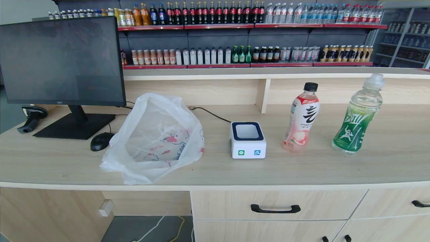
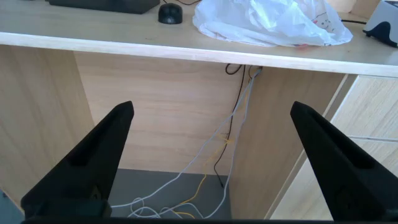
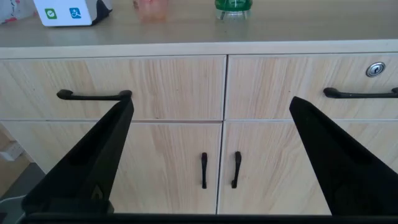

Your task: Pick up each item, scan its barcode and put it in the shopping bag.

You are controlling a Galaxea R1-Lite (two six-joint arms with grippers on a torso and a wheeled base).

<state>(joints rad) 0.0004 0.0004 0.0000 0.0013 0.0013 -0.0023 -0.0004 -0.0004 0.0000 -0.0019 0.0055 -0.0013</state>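
Note:
A pink peach-drink bottle [image 1: 302, 119] with a black cap stands upright on the counter, right of the white barcode scanner [image 1: 248, 140]. Further right stands a green bottle [image 1: 359, 116] with a clear cap. An open translucent shopping bag [image 1: 156, 137] lies left of the scanner. My left gripper [image 2: 208, 121] hangs open below the counter edge, facing the cable gap under the bag [image 2: 273, 22]. Equally low, my right gripper [image 3: 208, 112] is open in front of the drawers, with the scanner [image 3: 68, 11] and both bottle bases [image 3: 233, 6] above it.
A monitor [image 1: 62, 60] on its stand, a black mouse [image 1: 100, 141] and a handheld scanner [image 1: 30, 119] occupy the counter's left. A raised shelf [image 1: 268, 72] runs behind the counter. Drawers with black handles [image 1: 275, 209] sit below. Cables [image 2: 211, 162] hang under the counter.

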